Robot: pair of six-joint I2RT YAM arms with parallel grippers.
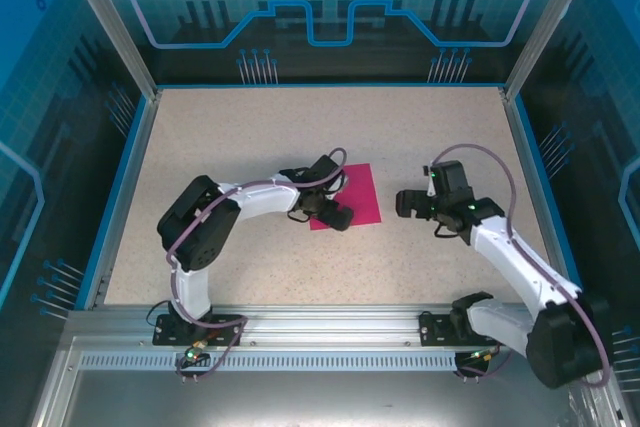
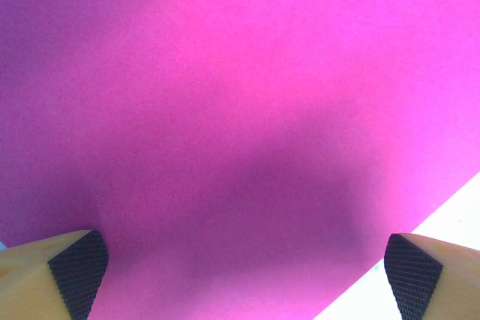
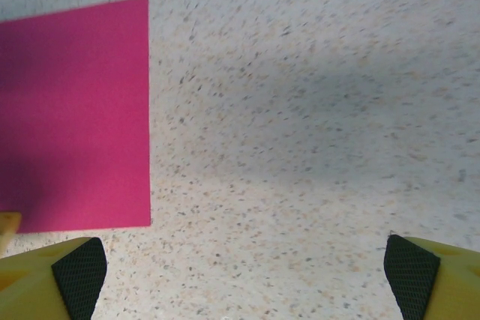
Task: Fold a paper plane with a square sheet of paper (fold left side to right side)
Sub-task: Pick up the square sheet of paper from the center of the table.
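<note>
- Nearest, the left gripper (image 1: 338,215) is spread wide over the near left part of the pink paper (image 1: 362,192); nothing is held.
- The right gripper (image 1: 404,204) is opened wide just right of it.
- The paper is laid flat mid-counter (image 1: 250,127).

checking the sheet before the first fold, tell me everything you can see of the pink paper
The square sheet of paper is thin, matte magenta-pink and plain, with straight edges, sharp corners and no visible crease. It lies flat and unfolded on the speckled table, near the middle and slightly askew to the table's edges. The left gripper hangs open over its near-left part and casts a shadow on it; whether the fingertips touch it cannot be told. The right gripper is off to its right, apart from it.
</note>
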